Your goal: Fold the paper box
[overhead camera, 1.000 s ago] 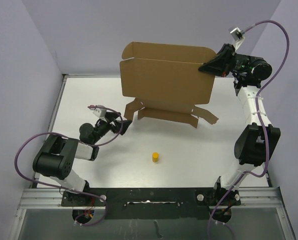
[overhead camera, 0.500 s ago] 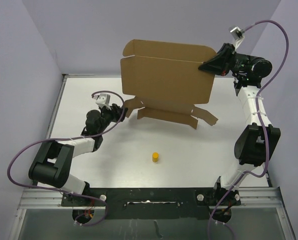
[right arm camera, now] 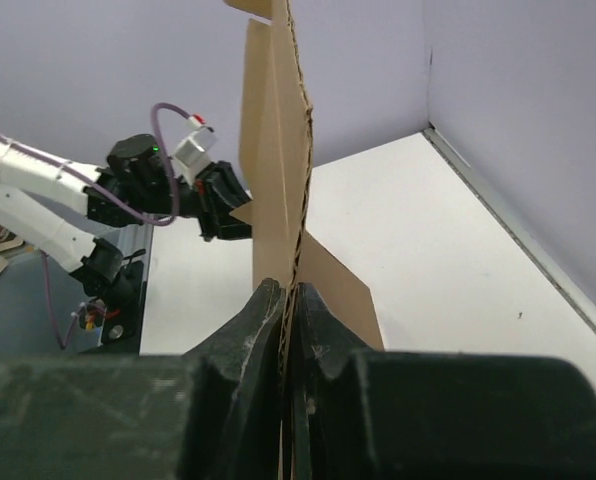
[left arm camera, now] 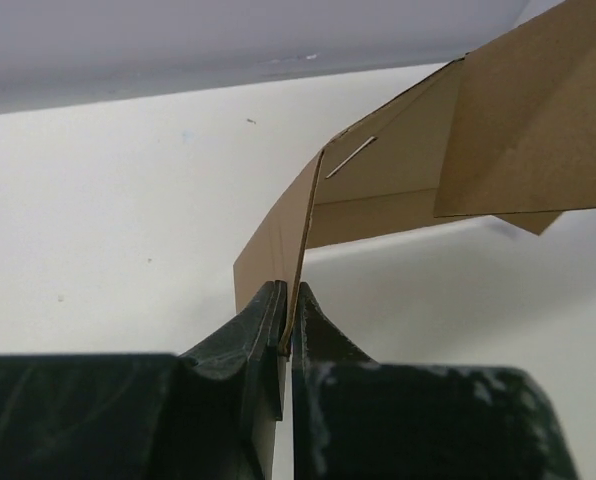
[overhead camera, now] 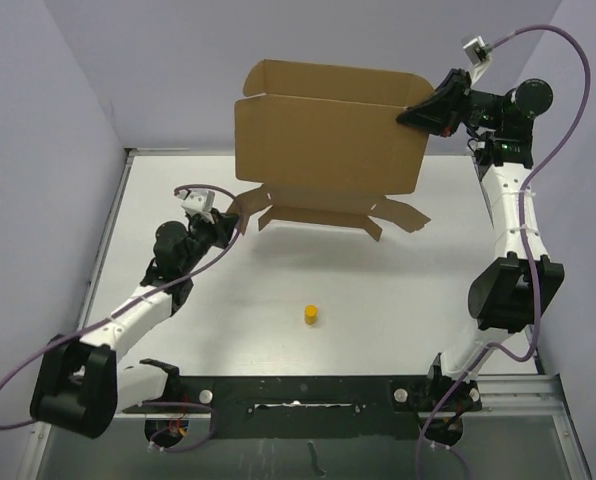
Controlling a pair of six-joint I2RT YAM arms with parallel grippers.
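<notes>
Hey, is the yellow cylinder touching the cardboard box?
No, the yellow cylinder stands alone on the table, apart from the paper box.

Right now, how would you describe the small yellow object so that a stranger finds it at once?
Start from the white table. In its near half, in front of the big brown box, stands a short cylinder. It alone is yellow, and nothing touches it.
</notes>
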